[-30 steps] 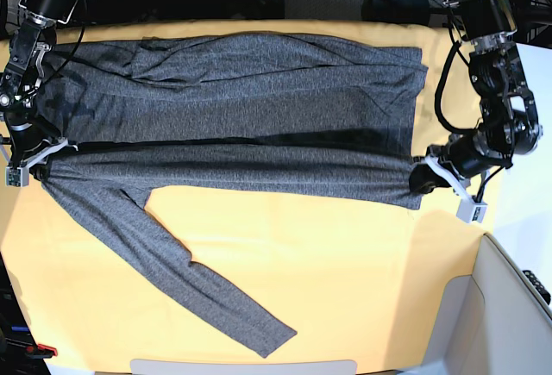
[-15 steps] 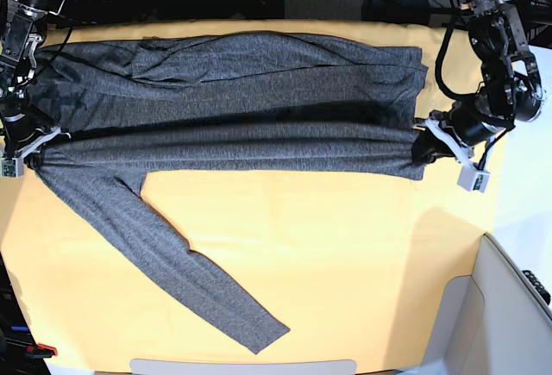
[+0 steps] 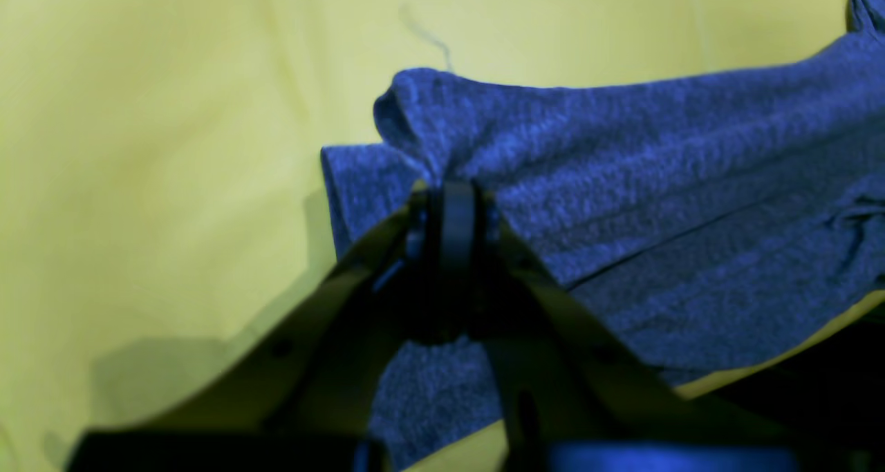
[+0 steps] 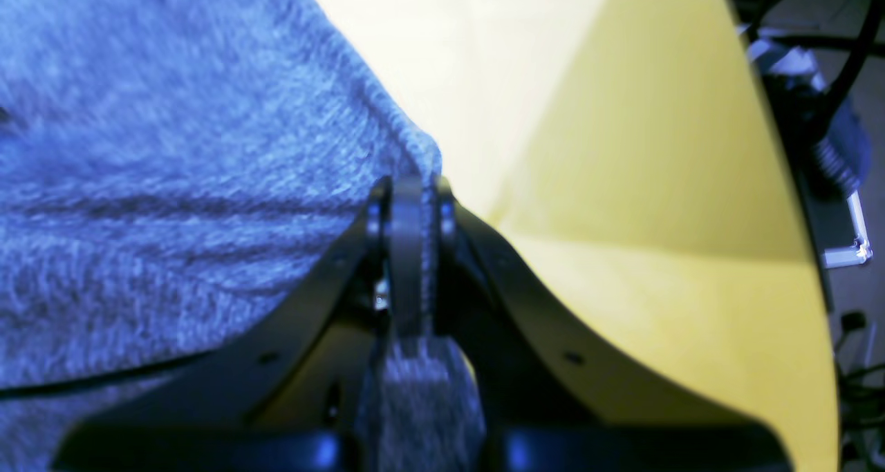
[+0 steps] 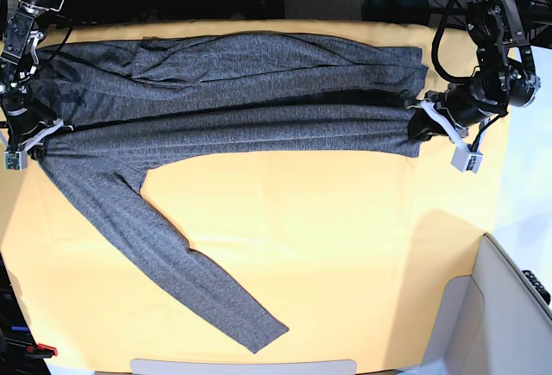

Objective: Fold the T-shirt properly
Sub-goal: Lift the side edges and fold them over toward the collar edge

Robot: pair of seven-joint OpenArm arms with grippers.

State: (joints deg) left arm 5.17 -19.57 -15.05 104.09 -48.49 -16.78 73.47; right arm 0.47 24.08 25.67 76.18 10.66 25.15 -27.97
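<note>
The heather-grey T-shirt (image 5: 233, 73) lies stretched across the far half of the table, its near edge folded up over the body. One long sleeve (image 5: 164, 254) trails diagonally toward the front. At the shirt's right end my left gripper (image 5: 420, 127) is shut on the hem corner; the left wrist view shows its jaws (image 3: 453, 189) pinching bunched fabric (image 3: 622, 182). At the shirt's left end my right gripper (image 5: 36, 140) is shut on the cloth too, and in the right wrist view its jaws (image 4: 409, 192) clamp the knit edge (image 4: 173, 147).
A yellow-orange table cloth (image 5: 328, 237) covers the table. A pale grey bin (image 5: 504, 315) stands at the front right corner. A dark round base (image 5: 395, 0) and cables lie beyond the far edge. A white strip (image 5: 241, 366) runs along the front edge.
Both grippers have carried the shirt's near edge toward the far side, narrowing the band of exposed body. The trailing sleeve has slid a little farther from the front edge.
</note>
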